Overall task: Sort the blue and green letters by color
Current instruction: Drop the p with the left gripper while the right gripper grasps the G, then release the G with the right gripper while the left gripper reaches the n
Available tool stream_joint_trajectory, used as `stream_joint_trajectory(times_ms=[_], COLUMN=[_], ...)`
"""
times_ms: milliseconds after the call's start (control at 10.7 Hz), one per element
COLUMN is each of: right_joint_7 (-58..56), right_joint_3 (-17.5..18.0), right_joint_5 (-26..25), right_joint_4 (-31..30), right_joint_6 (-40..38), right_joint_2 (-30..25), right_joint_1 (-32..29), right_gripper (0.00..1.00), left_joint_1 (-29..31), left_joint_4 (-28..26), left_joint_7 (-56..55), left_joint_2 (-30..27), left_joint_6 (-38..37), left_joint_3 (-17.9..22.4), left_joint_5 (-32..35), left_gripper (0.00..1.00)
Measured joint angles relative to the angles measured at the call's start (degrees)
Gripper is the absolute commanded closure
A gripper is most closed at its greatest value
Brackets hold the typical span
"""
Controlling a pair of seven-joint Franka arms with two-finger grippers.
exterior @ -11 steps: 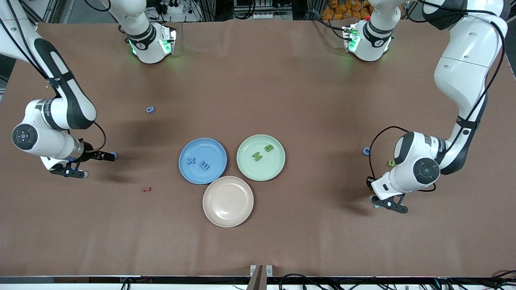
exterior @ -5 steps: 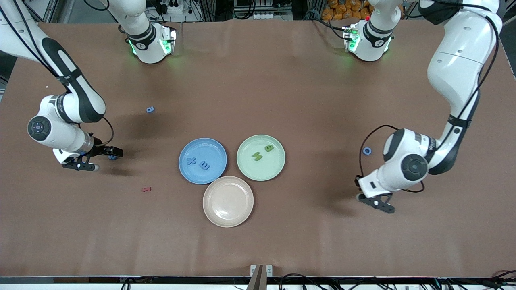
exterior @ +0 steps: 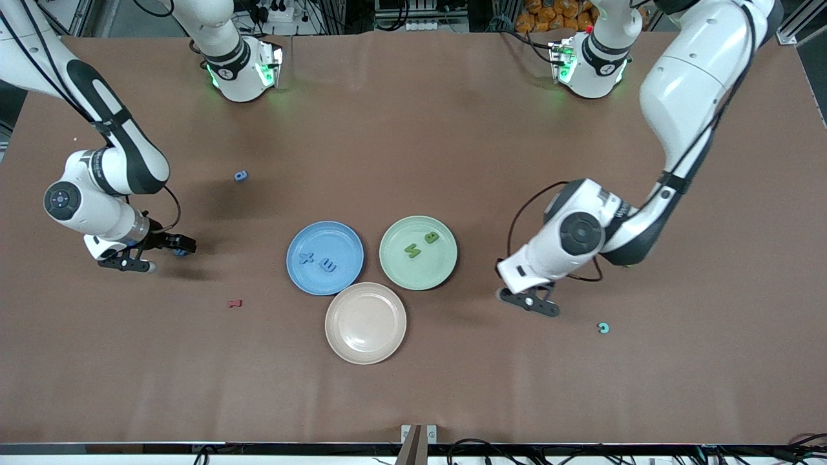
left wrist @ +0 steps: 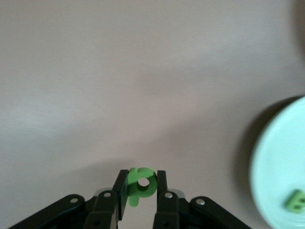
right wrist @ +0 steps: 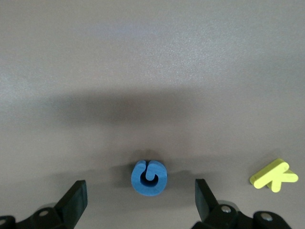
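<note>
Left hand (left wrist: pixel 141 191), clenched on a green letter (left wrist: pixel 139 184) pinched between its fingertips, hangs over the bare table (exterior: pixel 413 129) just beside the green plate (exterior: pixel 446 271), toward the left arm's end. That plate carries two green letters (exterior: pixel 420 245); the blue plate (exterior: pixel 297 271) beside it carries two blue letters (exterior: pixel 318 262). A pinkish plate (exterior: pixel 366 349) lies nearer the front camera, touching only the blue one.

Right hand (right wrist: pixel 140 200), fingers spread wide, stands low toward the right arm's end of the table, with a round blue letter (right wrist: pixel 148 178) on the table between the fingers, apparently untouched. A yellow letter (right wrist: pixel 275 175) lies near it.

Further pieces on the table: a blue letter (exterior: pixel 240 175) toward the robots' edge, a dark red letter (exterior: pixel 235 303), and a teal letter (exterior: pixel 603 328) near the left hand.
</note>
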Motion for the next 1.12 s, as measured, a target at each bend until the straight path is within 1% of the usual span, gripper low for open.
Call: stream_joint_trajectory(times_ms=[373,466,559,652,745,838,932,1118], right_joint_7=[0.00,0.00,0.00,0.00,0.02,0.22,0.37,0.45], right_joint_3=[-0.97,-0.98,-1.01,-1.05,-1.06,-1.07,-1.07,-1.16], right_joint_5=[-1.06,-1.07,-1.09,-1.10,-1.10,-1.11,-1.11,-1.19], right_joint_4=[-0.34,-0.40,-0.44,-0.45,-0.45,-0.45,-0.46,-0.37], right_joint_6=[1.90,2.08,2.43,2.66,2.73,2.76,2.81,2.85], right_joint_2=[0.88,1.07,1.23,1.37,1.47,1.55,1.62,1.52], right_joint_1=[-0.14,-0.14,-0.14,-0.14,-0.14,-0.14,-0.15,-0.15], right_gripper=[0.00,0.00,0.00,0.36,0.73,0.95,1.00,1.00], left_joint_1=[-10.10,-12.31,-14.97,-17.78,-20.01,-21.25,-21.35,-20.41], left_joint_4=[0.07,0.05,0.10,0.25,0.64,1.18,1.54,2.50], left_joint_7=[-19.01,-22.90,-26.66,-29.51,-30.97,-31.58,-31.60,-31.58], left_joint_2=[-2.30,-2.27,-2.20,-2.11,-1.88,-1.57,-1.47,-1.52], left_joint_6=[-0.38,-0.41,-0.41,-0.26,0.11,0.52,0.69,0.74], left_joint_3=[-0.31,-0.15,0.78,2.50,4.30,5.64,6.26,6.75], left_joint_5=[0.00,0.00,0.00,0.00,0.00,0.00,0.00,0.00], left_gripper=[1.00,0.90,0.74,0.48,0.00,0.00,0.00,0.00])
